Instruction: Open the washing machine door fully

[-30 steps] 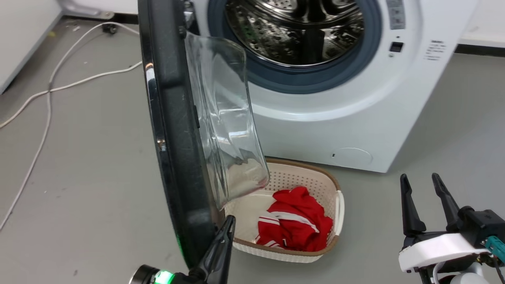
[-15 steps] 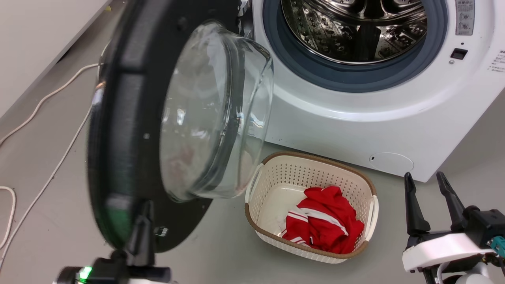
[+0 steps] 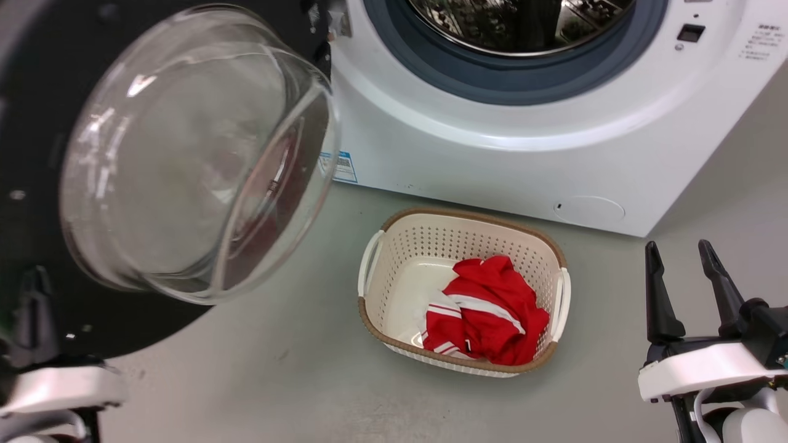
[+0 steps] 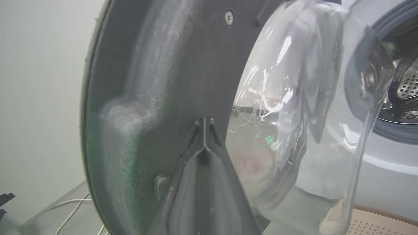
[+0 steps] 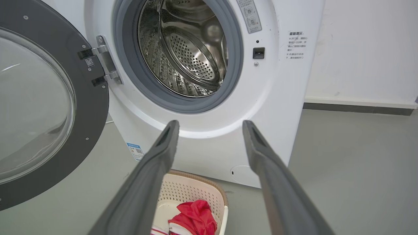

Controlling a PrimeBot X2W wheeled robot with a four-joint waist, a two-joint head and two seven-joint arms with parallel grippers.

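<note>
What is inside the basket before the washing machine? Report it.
In the basket lies a crumpled red garment with white stripes; the basket floor beside it is bare. Anything beneath the garment is covered.

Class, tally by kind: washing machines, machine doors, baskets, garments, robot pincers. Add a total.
White boxy washing machine: 1
Round glossy black washing machine door: 1
Cream perforated plastic basket: 1
Crumpled red garment: 1
Dark two-fingered pincers, left pincer and right pincer: 2
Total: 6

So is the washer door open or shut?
Open wide: the washing machine door hangs on its hinge clear of the opening, glass bowl facing outward, steel drum exposed.
</note>
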